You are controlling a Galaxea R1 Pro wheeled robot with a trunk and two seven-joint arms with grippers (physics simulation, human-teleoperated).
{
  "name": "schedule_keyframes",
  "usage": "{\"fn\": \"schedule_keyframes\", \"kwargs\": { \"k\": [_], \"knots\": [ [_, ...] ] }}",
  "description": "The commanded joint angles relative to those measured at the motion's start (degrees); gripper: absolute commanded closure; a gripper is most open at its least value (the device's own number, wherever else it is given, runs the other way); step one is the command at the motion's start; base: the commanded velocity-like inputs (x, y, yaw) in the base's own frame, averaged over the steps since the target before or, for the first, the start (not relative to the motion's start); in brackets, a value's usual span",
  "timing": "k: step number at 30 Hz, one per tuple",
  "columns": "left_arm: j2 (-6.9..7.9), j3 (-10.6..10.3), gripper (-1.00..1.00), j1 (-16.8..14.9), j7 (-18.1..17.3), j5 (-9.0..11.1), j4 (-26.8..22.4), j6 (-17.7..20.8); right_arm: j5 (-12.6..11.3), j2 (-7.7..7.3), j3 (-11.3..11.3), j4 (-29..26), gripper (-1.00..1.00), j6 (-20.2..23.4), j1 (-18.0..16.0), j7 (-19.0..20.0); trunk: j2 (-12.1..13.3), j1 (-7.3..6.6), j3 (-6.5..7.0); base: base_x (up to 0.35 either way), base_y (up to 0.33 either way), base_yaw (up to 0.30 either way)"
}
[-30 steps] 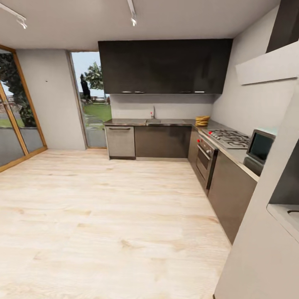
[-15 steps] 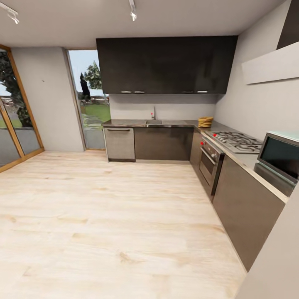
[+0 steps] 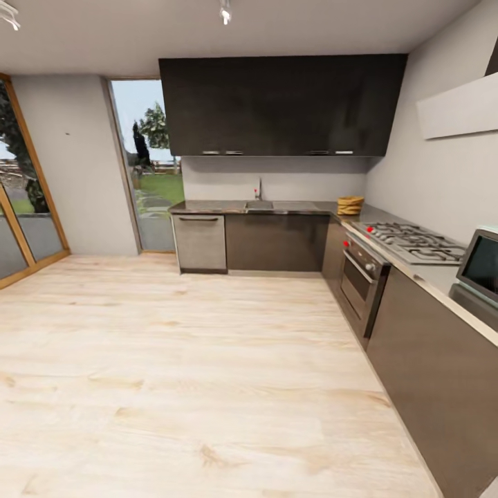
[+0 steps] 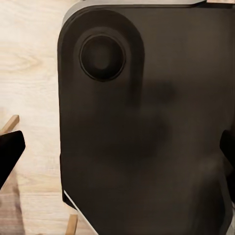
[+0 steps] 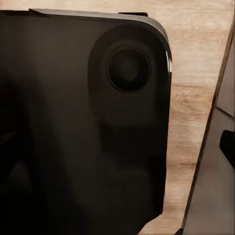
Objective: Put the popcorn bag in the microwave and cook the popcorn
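Light wood floor [image 3: 173, 387] takes up the near part of the head view. Dark cabinet fronts [image 3: 443, 373] run along the right under a grey steel countertop [image 3: 432, 277]. The microwave [image 3: 478, 270] sits on it at the right edge, cut off by the frame, dark glass door facing out. Past it along that run: gas hob [image 3: 415, 242] with the dark oven [image 3: 361, 280] below, then a stack of tan bowls [image 3: 350, 205] in the corner. Far wall: sink and tap [image 3: 259, 200], steel dishwasher front [image 3: 200, 242], black upper cabinets [image 3: 280, 104], glass doors [image 3: 149, 159] onto greenery at left. Left wrist camera: dark robot body panel [image 4: 147, 127] over floor, left gripper fingertips [image 4: 10, 152] at opposite frame edges, jaws spread, holding nothing. Right wrist camera: similar dark panel [image 5: 83, 127], floor and a grey cabinet face [image 5: 215, 186] beside it; one right gripper fingertip [image 5: 228, 145] visible, state can't tell. Popcorn bag not spotted, so no position relative to either claw.
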Motion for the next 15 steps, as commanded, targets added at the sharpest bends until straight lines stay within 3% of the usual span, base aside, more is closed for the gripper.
{"fn": "schedule_keyframes", "kwargs": {
  "k": [1,9,15],
  "knots": [
    [-0.02,0.0,-1.0,0.0,0.0,0.3,0.0,0.0,-0.1,0.05,-0.1,0.0,-1.0,-0.2,0.0,0.0,0.0,0.03,-0.04,0.323,0.111,0.0],
    [-0.01,0.0,-1.0,0.0,0.0,0.2,0.0,0.0,-0.1,0.09,-0.2,0.0,-1.0,-0.3,0.0,0.0,0.0,0.03,-0.04,0.323,0.116,0.0],
    [0.04,0.1,-1.0,0.0,0.0,0.2,-0.1,-0.4,-0.3,0.09,-0.3,0.0,-1.0,-2.8,0.0,0.0,0.0,0.03,-0.04,0.323,0.12,0.0]
  ]
}}
